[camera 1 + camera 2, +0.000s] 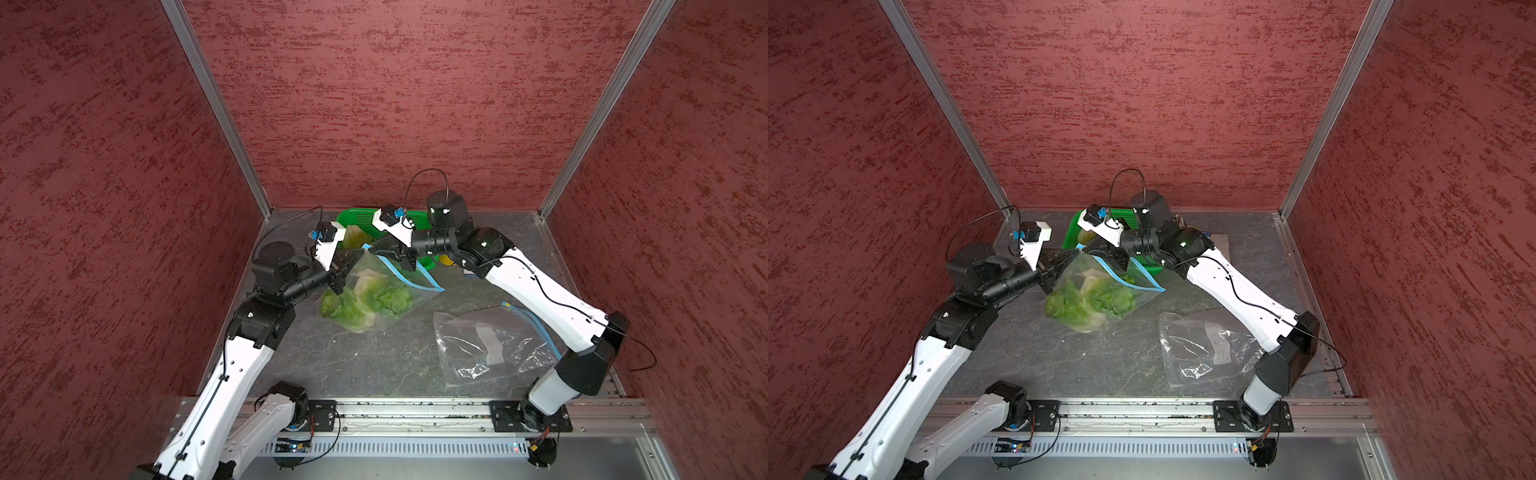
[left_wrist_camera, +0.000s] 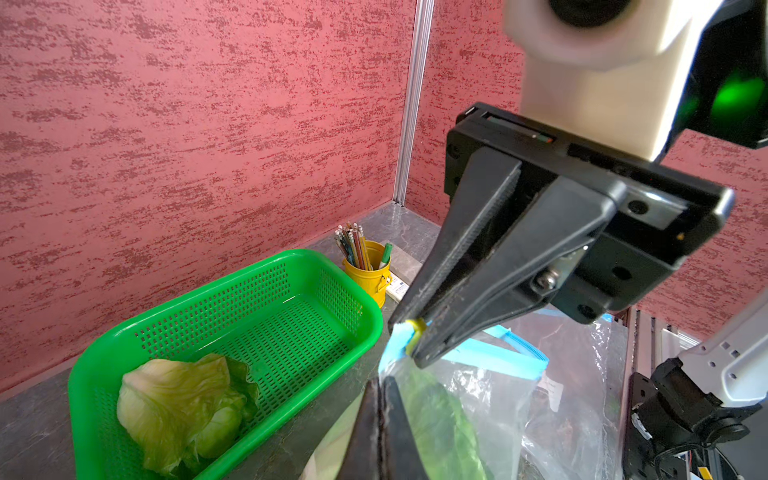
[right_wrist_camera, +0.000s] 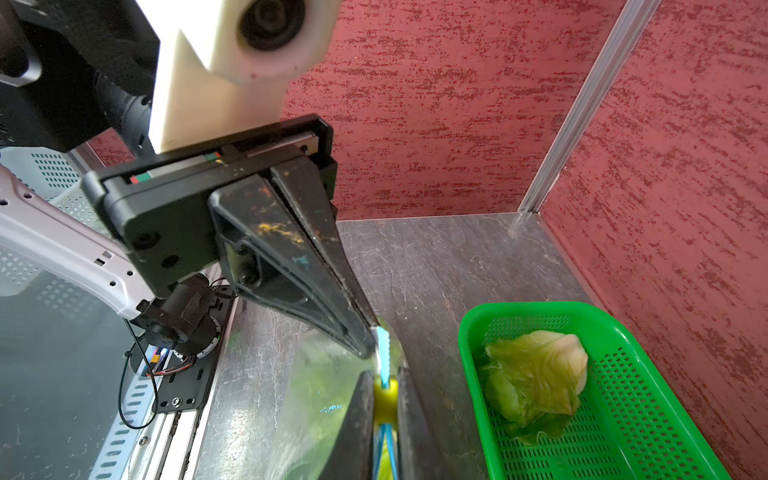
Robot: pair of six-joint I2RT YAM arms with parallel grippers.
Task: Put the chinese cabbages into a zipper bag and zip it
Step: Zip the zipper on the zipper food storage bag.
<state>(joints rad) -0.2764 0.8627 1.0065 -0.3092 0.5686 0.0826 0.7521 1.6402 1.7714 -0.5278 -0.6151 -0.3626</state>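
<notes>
A clear zipper bag (image 1: 376,291) (image 1: 1100,293) with a blue zip strip (image 1: 417,276) hangs from one top corner, its bottom clear of the table. Green chinese cabbages (image 1: 365,301) (image 1: 1090,301) lie inside it. Another cabbage (image 2: 183,409) (image 3: 536,374) sits in the green basket (image 2: 232,291). My left gripper (image 1: 358,254) (image 2: 383,380) is shut on the bag's corner just below the strip. Tip to tip with it, my right gripper (image 1: 368,248) (image 3: 384,372) is shut on the yellow zip slider (image 3: 385,399) (image 2: 417,328). The bag's mouth gapes open along the strip.
A second, empty clear bag (image 1: 490,345) (image 1: 1204,345) lies flat at the right under the right arm. A yellow cup of pencils (image 2: 368,266) stands beside the basket's right end. Red walls enclose the table on three sides.
</notes>
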